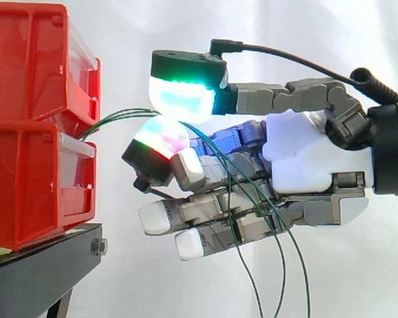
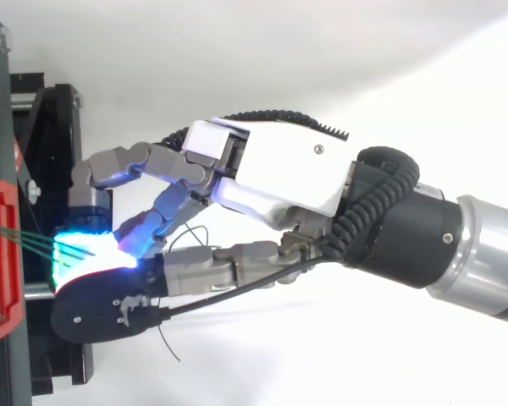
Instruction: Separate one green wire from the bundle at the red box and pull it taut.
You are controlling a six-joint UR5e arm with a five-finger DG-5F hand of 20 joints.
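Hand (image 1: 305,156) right of red bins (image 1: 26,179) | glowing pads (image 1: 182,99) pinch green wires (image 1: 119,116) near bins | wire ends hang below palm | black stand (image 1: 40,265) under bins

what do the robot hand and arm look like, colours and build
The robot hand has a glossy white palm shell and grey segmented fingers. Some thick pads in black housings glow green-cyan and red-white; others are plain white. The arm is silver metal past a black wrist collar.
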